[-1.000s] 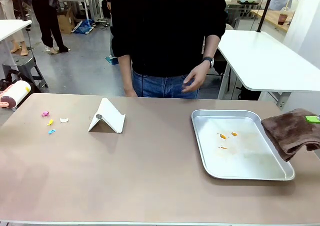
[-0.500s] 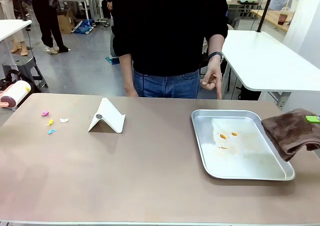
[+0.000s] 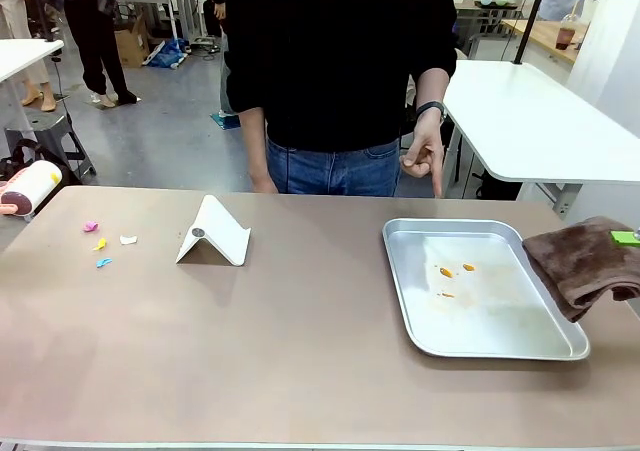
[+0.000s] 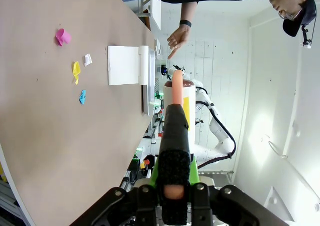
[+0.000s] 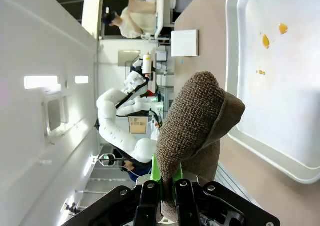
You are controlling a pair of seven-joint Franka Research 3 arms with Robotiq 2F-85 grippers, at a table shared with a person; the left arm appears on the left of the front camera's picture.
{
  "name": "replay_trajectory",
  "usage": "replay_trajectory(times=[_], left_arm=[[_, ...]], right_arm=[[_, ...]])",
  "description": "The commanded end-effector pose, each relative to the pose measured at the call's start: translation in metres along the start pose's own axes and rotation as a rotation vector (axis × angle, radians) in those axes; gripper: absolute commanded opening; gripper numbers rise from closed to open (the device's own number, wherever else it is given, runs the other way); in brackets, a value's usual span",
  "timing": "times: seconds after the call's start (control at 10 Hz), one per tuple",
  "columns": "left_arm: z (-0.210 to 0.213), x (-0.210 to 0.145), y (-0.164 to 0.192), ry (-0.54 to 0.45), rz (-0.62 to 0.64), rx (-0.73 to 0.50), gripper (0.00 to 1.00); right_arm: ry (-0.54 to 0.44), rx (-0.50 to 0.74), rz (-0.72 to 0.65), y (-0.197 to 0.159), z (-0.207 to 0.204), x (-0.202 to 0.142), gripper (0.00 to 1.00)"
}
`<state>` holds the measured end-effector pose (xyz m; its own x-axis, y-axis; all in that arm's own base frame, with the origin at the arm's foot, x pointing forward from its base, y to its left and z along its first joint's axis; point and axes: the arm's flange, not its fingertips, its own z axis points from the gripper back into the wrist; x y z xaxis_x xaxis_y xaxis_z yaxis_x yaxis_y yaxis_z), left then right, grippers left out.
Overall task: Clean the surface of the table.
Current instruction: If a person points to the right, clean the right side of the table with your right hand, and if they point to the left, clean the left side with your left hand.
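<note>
**Change since earlier frame:** the person's hand [image 3: 422, 161] has shifted right from in front of the waist. It now hangs at upper right of centre with one finger pointing down towards the metal tray [image 3: 500, 323]. Nothing on the table has shifted.

**Task item:** the table [image 3: 300, 351] fills the lower half of the front view, edge to edge.
- At left of the frame lie small coloured paper scraps [image 3: 100, 243].
- Just right of the scraps stands a white folded stand [image 3: 213, 233].
- The tray sits at right and carries a few orange spots [image 3: 446, 271].

**Left claw** [image 4: 173, 193]: clamped on the black foam handle of a lint roller [image 4: 175, 131]. In the front view the roller's white drum shows at the far left edge, off the table's corner.

**Right claw** [image 5: 166, 186]: closed on a brown cloth [image 5: 195, 131]. The cloth hangs bunched at the right edge of the front view, overlapping the table's right end beside the tray.

**Handling assessment:**
- The top looks rigid, flat and heavy, with a smooth matte finish. It is a surface to be pressed against, not gripped, and no hold on it is needed.
- It should take firm downward pressure without flexing.
- The scraps look light enough to scatter under a fast sweep.
- The tray and stand would likely slide if nudged.
</note>
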<state>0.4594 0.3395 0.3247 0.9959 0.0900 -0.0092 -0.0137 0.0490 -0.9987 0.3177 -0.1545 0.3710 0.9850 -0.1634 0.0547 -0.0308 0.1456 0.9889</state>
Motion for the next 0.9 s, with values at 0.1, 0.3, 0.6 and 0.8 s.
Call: replay_trajectory(times=[0.1, 0.3, 0.6, 0.8], left_arm=[[0.0, -0.002, -0.003, 0.002, -0.011, -0.005, 0.0], [0.0, -0.002, -0.003, 0.002, -0.011, -0.005, 0.0], [0.0, -0.002, -0.003, 0.002, -0.011, -0.005, 0.0], [0.0, -0.002, -0.003, 0.002, -0.011, -0.005, 0.0]], right_arm=[[-0.007, -0.147, 0.035, 0.012, -0.012, 0.002, 0.09], [-0.024, -0.349, 0.14, 0.045, -0.034, 0.003, 0.09], [-0.053, -0.699, 0.217, 0.082, -0.072, 0.016, 0.09], [-0.06, -0.862, 0.239, 0.093, -0.096, 0.03, 0.09]])
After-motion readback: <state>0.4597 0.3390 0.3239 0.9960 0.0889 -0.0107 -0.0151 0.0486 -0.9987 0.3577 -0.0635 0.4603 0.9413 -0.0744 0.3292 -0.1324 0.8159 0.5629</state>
